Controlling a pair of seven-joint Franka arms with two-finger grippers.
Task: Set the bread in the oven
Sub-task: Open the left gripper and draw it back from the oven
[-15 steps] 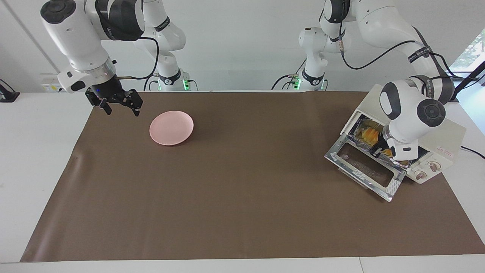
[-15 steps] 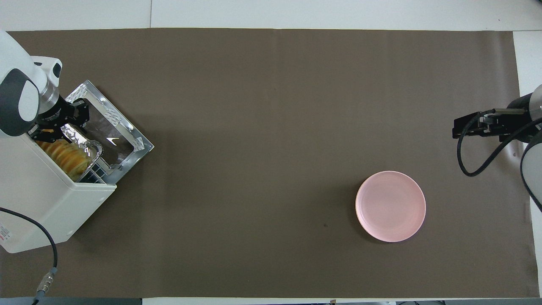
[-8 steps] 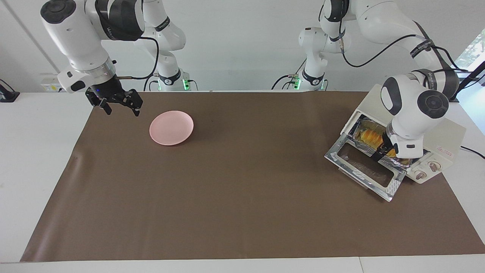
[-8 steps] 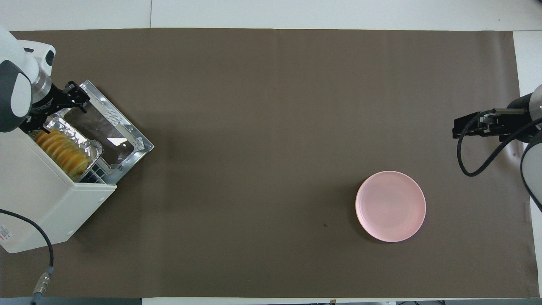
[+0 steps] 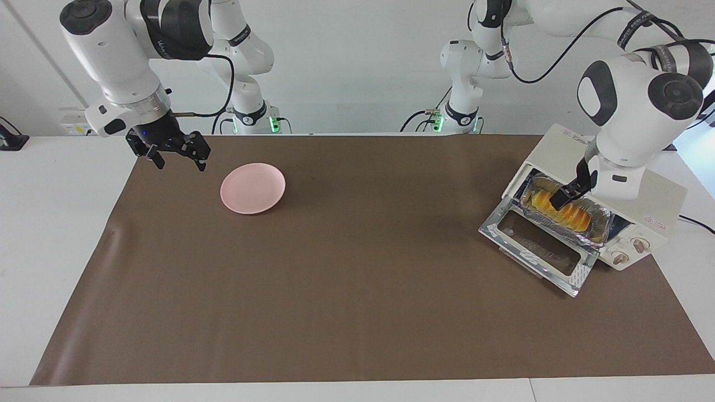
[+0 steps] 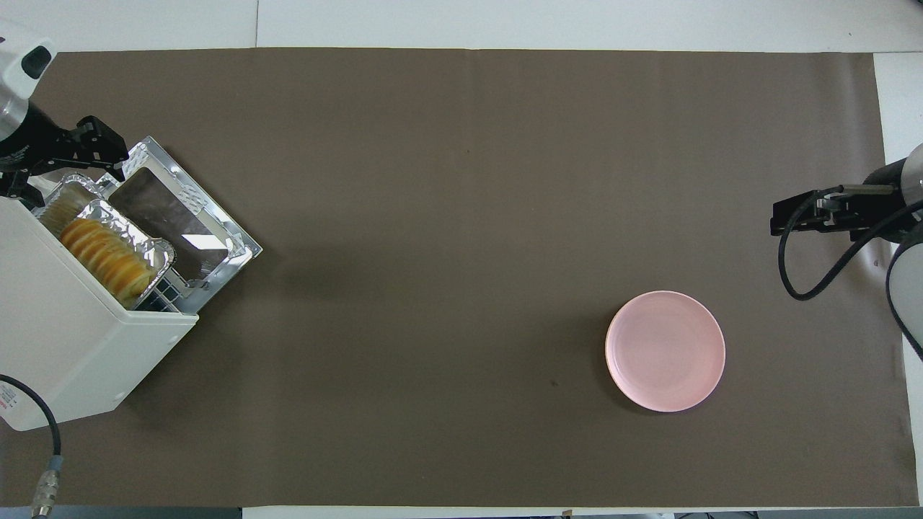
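Note:
The cream-white oven [image 5: 642, 209] [image 6: 72, 339] stands at the left arm's end of the table with its glass door [image 5: 539, 245] [image 6: 187, 223] dropped open. The golden ridged bread [image 5: 564, 213] [image 6: 104, 252] lies in a silver foil tray [image 5: 595, 229] [image 6: 144, 241] on the rack in the oven's mouth. My left gripper [image 5: 568, 191] [image 6: 65, 173] hangs open just above the bread, holding nothing. My right gripper [image 5: 174, 153] [image 6: 815, 216] waits open above the mat's edge near the pink plate.
A pink plate [image 5: 252, 188] [image 6: 665, 351] with nothing on it sits on the brown mat [image 5: 357, 290] toward the right arm's end. The oven's two knobs [image 5: 628, 251] face out beside the door. A cable [image 6: 32, 432] runs from the oven.
The left gripper has opened, let go at the foil tray and risen out of the oven's mouth. The bread and tray stay on the rack. The right arm has not moved.

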